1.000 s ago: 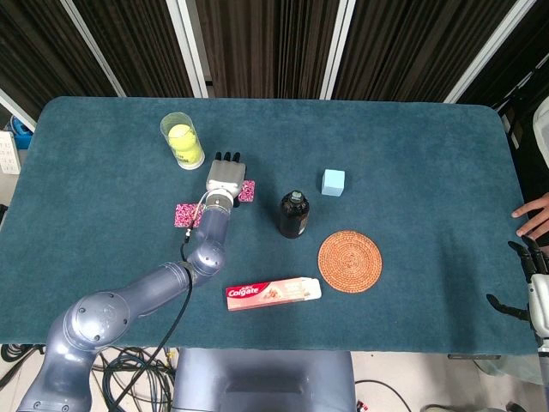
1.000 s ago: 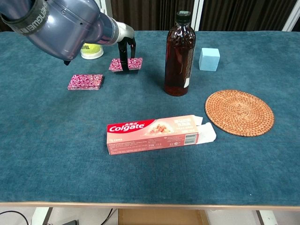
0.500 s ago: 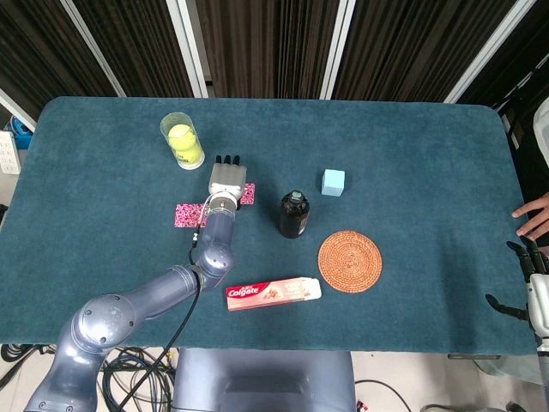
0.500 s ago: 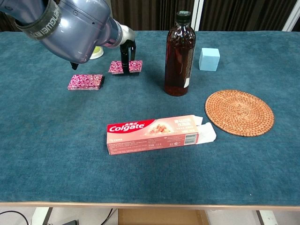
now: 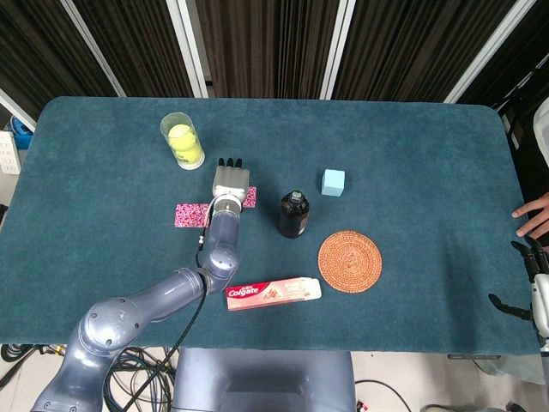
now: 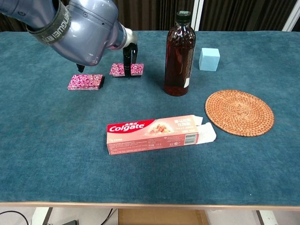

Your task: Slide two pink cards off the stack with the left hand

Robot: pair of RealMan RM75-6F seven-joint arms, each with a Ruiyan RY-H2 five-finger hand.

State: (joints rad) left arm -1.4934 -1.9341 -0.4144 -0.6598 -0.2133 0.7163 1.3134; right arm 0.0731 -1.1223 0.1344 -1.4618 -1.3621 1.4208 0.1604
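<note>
A dark blue cloth covered the table [image 6: 56, 164], and a brown bottle [image 6: 179, 54] stood upright near its middle, serving here as the landmark. Nearest the robot, in front of the bottle and a little to its left, a Colgate box [image 6: 157, 133] lay flat with one end flap open. To the bottle's right and slightly nearer, a round woven coaster [image 6: 239, 112] lay flat. At the far right table edge, well away from the bottle, the right hand [image 5: 533, 287] hung with its fingers spread and nothing in it. Left of the bottle, the left arm reached in from the near left, and the left hand [image 6: 129, 51] pointed its dark fingers at a slant down onto a pink patterned card [image 6: 127, 70], pressing on it rather than gripping it; whether that was one card or two could not be told. Further left of the bottle, clearly apart from that card, the pink stack [image 6: 85, 82] lay flat. Behind the bottle and to its right sat a pale blue cube [image 6: 209, 59]. Furthest away, beyond the left hand and well left of the bottle, stood a clear cup [image 5: 182, 140] with something yellow inside.
</note>
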